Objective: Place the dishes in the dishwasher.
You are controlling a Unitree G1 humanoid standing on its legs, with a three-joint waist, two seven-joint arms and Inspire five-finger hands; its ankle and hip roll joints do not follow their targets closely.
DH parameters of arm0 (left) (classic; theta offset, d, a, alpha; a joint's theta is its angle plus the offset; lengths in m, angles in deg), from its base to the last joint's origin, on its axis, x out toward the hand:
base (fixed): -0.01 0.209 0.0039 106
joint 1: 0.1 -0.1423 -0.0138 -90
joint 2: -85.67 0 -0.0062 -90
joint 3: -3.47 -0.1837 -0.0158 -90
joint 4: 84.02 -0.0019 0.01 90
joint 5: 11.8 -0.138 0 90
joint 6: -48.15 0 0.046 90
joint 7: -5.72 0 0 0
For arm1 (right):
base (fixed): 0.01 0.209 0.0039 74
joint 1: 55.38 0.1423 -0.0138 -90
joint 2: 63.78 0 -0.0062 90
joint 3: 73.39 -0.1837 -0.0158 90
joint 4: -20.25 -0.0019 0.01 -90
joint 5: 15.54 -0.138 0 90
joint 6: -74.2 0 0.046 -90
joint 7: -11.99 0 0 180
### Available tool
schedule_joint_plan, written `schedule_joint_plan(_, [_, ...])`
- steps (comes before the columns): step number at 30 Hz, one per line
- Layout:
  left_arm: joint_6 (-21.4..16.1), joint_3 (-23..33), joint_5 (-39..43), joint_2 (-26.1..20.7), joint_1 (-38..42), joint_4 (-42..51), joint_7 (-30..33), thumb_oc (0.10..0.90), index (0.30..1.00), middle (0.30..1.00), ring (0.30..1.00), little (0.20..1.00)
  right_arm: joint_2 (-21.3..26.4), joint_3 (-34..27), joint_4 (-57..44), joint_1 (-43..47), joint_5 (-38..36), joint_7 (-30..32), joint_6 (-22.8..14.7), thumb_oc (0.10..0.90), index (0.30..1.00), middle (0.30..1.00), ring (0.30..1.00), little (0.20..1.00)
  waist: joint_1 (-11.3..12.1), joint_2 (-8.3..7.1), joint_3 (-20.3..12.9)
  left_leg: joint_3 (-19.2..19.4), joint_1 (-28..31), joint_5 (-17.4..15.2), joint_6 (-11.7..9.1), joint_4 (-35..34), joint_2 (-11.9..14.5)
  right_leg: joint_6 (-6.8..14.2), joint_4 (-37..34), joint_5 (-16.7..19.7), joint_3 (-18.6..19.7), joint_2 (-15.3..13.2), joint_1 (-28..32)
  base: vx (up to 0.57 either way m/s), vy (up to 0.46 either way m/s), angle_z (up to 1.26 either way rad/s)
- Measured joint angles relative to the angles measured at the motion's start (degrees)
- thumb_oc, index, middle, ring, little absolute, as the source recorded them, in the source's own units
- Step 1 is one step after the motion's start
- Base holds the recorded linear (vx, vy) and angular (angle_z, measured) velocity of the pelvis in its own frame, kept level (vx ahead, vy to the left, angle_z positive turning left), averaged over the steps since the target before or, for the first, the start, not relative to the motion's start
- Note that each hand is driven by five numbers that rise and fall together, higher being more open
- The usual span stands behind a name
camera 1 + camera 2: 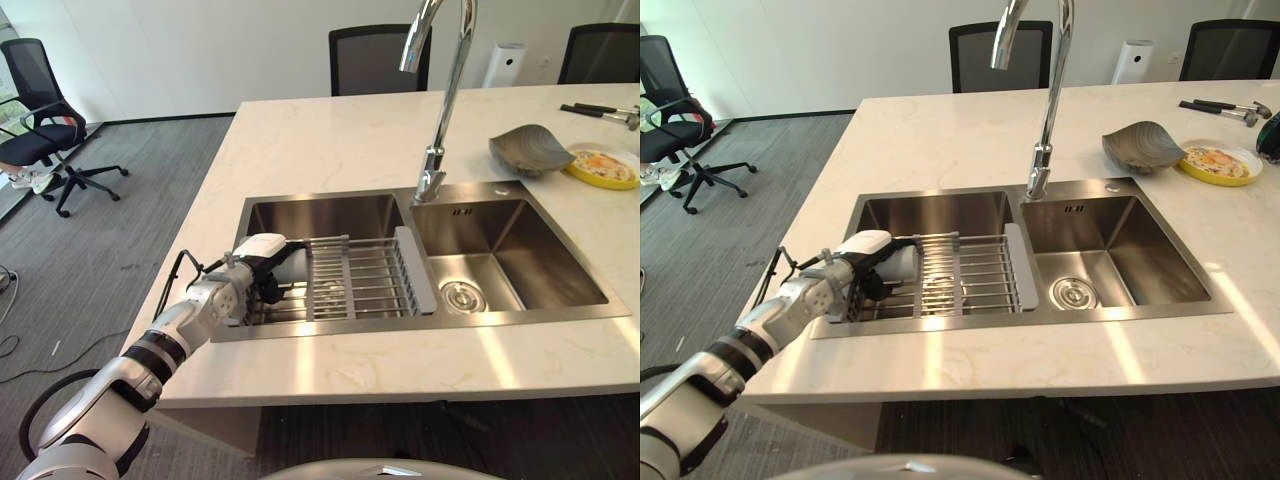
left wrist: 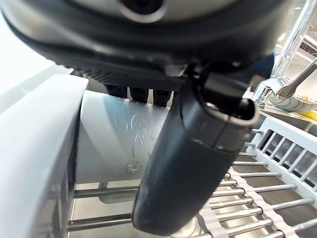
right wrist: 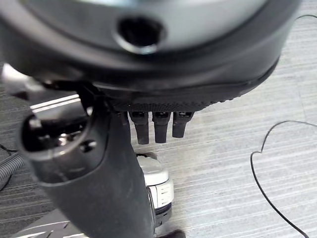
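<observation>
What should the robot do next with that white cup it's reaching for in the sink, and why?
Probably grip it and lift it straight up. The left hand is still open at the white cup, which lies on the wire rack over the sink, so gripping it and lifting it clear of the bars seems the natural step.

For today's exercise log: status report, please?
Left robot hand open at white cup on sink rack. Right robot hand idle, relaxed. Nothing blocking.

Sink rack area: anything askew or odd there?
Nothing spilled or damaged. A white cup lies on its side on the sink rack, with the left hand open over it.
</observation>
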Motion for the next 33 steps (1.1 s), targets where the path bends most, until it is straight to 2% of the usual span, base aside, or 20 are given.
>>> schedule_joint_plan(10, [0.13,-6.53,-7.13,3.75,9.37,-12.78,1.59,0.8,0.9,0.9,0.9,0.9,0.1,1.2,0.23,1.13,0.03,0.45,0.96,0.8,0.9,0.9,0.9,0.9,-0.09,0.25,0.25,0.0,-0.4,-0.07,-0.77,0.0,0.39,0.2,0.0,-0.16,-0.04,0.14,-0.41,0.0,0.0,0.0])
schedule_joint_plan(11, [0.2,-7.16,-8.3,4.53,10.75,-14.7,1.62,0.758,0.836,0.836,0.836,0.836,0.18,2.34,0.33,1.53,0.05,0.46,1.17,0.8,0.9,0.9,0.9,0.9,-0.1,0.36,0.25,-0.01,-0.46,-0.04,-0.79,0.0,0.41,0.2,0.0,-0.15,-0.04,0.12,-0.52,0.0,0.0,0.0])
schedule_joint_plan(12, [0.21,-7.95,-9.13,5.42,12.2,-16.8,1.72,0.554,0.531,0.531,0.531,0.531,0.23,2.66,0.35,1.78,0.05,0.47,1.32,0.8,0.9,0.9,0.9,0.9,-0.1,0.42,0.22,-0.01,-0.51,-0.02,-0.79,0.0,0.42,0.19,0.0,-0.14,-0.03,0.14,-0.59,0.0,0.0,0.0])
schedule_joint_plan(13, [0.25,-8.62,-9.26,5.89,13.07,-18.07,1.77,0.4,0.3,0.3,0.3,0.3,0.32,2.81,0.53,1.96,0.05,0.48,1.51,0.8,0.9,0.9,0.9,0.9,-0.11,0.58,0.12,-0.01,-0.55,-0.02,-0.79,0.0,0.43,0.18,0.0,-0.14,-0.02,0.17,-0.66,0.0,0.0,0.0])
schedule_joint_plan(18, [1.61,-9.0,-10.73,8.17,15.37,-22.0,2.62,0.4,0.3,0.3,0.3,0.3,0.78,4.76,0.47,2.65,0.04,0.93,1.67,0.8,0.9,0.9,0.9,0.9,-0.8,1.14,0.0,0.06,-0.71,0.27,-0.4,0.01,0.56,0.02,0.01,-0.05,0.01,0.47,-0.85,0.0,0.0,0.0])
schedule_joint_plan(21, [2.14,-11.85,-13.97,8.15,17.11,-21.74,2.99,0.4,0.3,0.3,0.3,0.3,0.83,5.54,0.42,2.84,0.02,1.36,1.46,0.8,0.9,0.9,0.9,0.9,-0.87,1.27,0.28,0.04,-0.75,0.28,-0.44,0.01,0.59,0.01,0.0,-0.06,-0.02,0.5,-0.91,0.0,0.0,0.0])
schedule_joint_plan(25, [2.28,-13.72,-17.68,6.97,17.75,-18.7,3.01,0.4,0.3,0.3,0.3,0.3,1.04,5.5,0.16,3.07,0.0,2.16,1.03,0.8,0.9,0.9,0.9,0.9,-0.81,1.92,1.21,-0.01,-0.87,0.39,-0.42,0.01,0.63,-0.02,0.02,-0.03,-0.08,0.5,-0.86,0.0,0.0,0.0])
schedule_joint_plan(30, [1.9,-13.44,-17.86,4.11,17.11,-14.31,4.13,0.4,0.3,0.3,0.3,0.3,1.12,5.46,-0.68,2.96,-0.04,2.48,0.19,0.8,0.9,0.9,0.9,0.9,-0.57,2.16,2.29,-0.15,-1.03,0.53,-0.53,0.04,0.92,-0.16,0.03,0.01,-0.26,0.72,-0.87,0.02,-0.041,0.0])
schedule_joint_plan(31, [1.72,-10.52,-16.24,0.02,13.46,-6.96,3.31,0.4,0.3,0.3,0.3,0.3,1.23,5.41,-1.66,3.05,0.01,2.46,0.28,0.8,0.9,0.9,0.9,0.9,-1.32,2.13,2.83,0.12,-0.76,0.5,-0.64,0.02,1.02,-0.27,-0.01,-0.04,-0.16,0.72,-0.84,0.1,-0.056,-0.05])
schedule_joint_plan(32, [-1.69,-8.3,-11.39,-6.01,8.77,0.65,4.98,0.4,0.3,0.3,0.3,0.3,1.07,5.38,-2.47,1.95,-0.04,2.55,-1.0,0.8,0.9,0.9,0.9,0.9,-1.77,2.04,2.92,0.06,-0.6,0.36,-0.84,0.02,1.38,-0.85,0.0,-0.02,-0.27,1.09,-0.59,0.07,-0.079,0.01])
schedule_joint_plan(33, [-2.43,-7.84,-9.65,-7.23,7.43,2.3,5.66,0.4,0.3,0.3,0.3,0.3,0.96,5.09,-2.34,1.22,-0.07,2.65,-1.18,0.8,0.9,0.9,0.9,0.9,-1.38,2.07,2.98,-0.24,-0.38,0.3,-0.94,0.02,1.56,-1.06,0.02,-0.17,-0.64,1.22,-0.14,0.08,-0.122,0.07])
